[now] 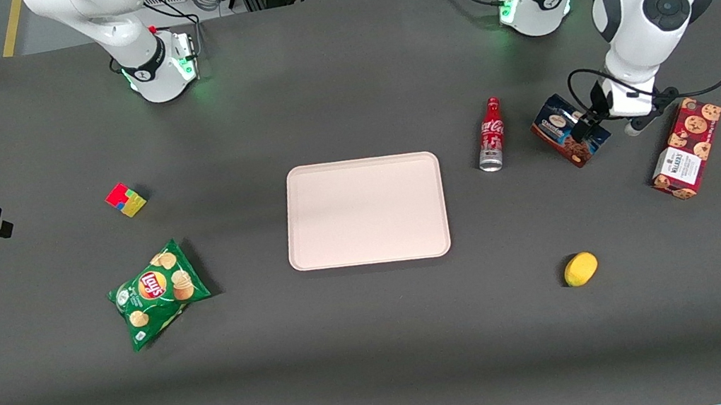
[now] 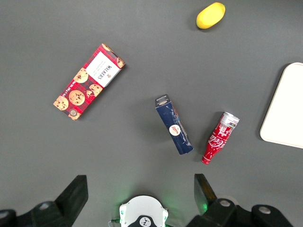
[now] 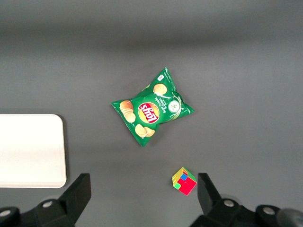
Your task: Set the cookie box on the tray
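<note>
A: Hovering above the cookie box (image 2: 173, 124), the pincer (image 2: 139, 189) is spread wide and holds nothing.

B: Where's the box?

A: Lying on the worktop (image 1: 381, 342) between the bottle (image 1: 490, 134) and the red box (image 1: 687, 148), well apart from the tray (image 1: 365, 210).

B: I'd turn the fingers (image 2: 73, 194) across its narrow sides, descend centred, and avoid nudging the bottle.

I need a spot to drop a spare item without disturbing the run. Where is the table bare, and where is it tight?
Bare: the pink tray itself, and the strip between the chip bag and lemon. Crowded: where the open end effector hovers above the cookie box, between the cola bottle and red cookie box.
</note>
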Controlling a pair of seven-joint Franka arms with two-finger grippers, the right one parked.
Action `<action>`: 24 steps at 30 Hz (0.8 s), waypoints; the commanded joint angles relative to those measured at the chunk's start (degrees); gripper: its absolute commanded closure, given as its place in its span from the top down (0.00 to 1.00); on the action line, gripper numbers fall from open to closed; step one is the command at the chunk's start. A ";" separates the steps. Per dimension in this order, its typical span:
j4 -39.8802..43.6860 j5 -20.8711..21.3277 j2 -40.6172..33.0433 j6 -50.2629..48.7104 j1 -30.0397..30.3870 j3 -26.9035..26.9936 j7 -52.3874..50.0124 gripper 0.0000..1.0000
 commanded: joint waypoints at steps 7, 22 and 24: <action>7.10 -0.03 -1.85 -8.01 -0.09 -0.60 -1.20 0.26; 45.59 -0.12 -3.53 -55.38 -0.88 -8.15 -1.63 0.26; 49.29 -0.12 -3.35 -58.82 -0.88 -11.22 -1.81 0.26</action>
